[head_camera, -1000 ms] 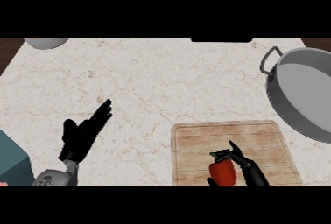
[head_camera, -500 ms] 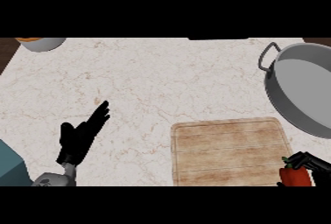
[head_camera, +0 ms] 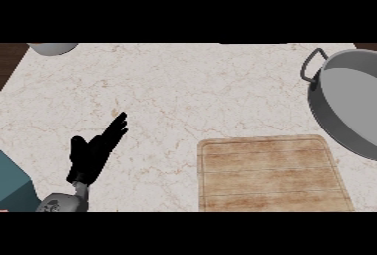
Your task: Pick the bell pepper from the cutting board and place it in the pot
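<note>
The wooden cutting board (head_camera: 273, 174) lies at the lower right of the counter with nothing on it. A large grey pot (head_camera: 350, 107) with a side handle stands at the right edge, partly cut off. No bell pepper shows in the head view. My left hand (head_camera: 94, 152) rests open at the lower left, fingers straight and pointing up and to the right. My right hand is out of the view.
A pale bowl (head_camera: 53, 48) sits at the counter's top left corner. A teal object (head_camera: 13, 185) juts in at the lower left edge. The marble counter (head_camera: 191, 94) stretches between the hand and the pot.
The right hand, shut on the red bell pepper, slid right off the cutting board and has left the view. The left hand stayed in place.
</note>
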Tool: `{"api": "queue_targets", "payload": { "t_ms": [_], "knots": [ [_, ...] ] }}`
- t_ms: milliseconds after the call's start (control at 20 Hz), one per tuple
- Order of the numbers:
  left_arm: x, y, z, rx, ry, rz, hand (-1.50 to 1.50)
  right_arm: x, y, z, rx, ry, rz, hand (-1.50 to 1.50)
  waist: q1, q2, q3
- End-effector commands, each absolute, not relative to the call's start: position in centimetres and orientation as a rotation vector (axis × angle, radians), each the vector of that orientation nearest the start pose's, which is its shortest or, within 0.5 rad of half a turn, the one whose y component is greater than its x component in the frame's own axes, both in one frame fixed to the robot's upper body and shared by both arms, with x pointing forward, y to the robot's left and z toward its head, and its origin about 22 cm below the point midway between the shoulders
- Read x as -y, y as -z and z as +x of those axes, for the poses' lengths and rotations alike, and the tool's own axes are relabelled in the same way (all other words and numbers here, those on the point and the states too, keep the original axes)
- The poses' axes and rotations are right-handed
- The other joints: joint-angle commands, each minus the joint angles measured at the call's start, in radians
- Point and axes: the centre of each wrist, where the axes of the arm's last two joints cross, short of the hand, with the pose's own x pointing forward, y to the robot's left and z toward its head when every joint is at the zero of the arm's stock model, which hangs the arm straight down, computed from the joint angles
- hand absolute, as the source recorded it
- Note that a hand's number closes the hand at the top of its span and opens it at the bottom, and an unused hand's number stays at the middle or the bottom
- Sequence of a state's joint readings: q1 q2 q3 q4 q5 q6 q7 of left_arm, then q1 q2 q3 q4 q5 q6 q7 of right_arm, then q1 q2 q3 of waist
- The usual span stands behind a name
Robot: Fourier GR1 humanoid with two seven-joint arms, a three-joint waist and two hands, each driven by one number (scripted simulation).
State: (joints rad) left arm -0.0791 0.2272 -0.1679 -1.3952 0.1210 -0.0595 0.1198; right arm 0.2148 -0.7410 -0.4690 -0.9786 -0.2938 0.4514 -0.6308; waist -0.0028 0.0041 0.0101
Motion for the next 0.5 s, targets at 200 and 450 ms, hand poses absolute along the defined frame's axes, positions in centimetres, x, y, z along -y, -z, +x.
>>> {"api": "queue_targets", "payload": {
  "t_ms": [200, 450],
  "knots": [
    [-23.8, 1.9, 26.8, 1.279, 0.273, -0.061, 0.0, 61.4, -6.2, 8.0, 1.675, -0.193, -0.62, 1.5, 0.01, 0.002, -0.003],
    [-24.7, 2.6, 24.9, 1.282, 0.282, -0.072, 0.0, 62.6, -8.7, 9.5, 1.7, -0.292, -0.746, 1.5, 0.016, -0.002, -0.006]
  ]
}}
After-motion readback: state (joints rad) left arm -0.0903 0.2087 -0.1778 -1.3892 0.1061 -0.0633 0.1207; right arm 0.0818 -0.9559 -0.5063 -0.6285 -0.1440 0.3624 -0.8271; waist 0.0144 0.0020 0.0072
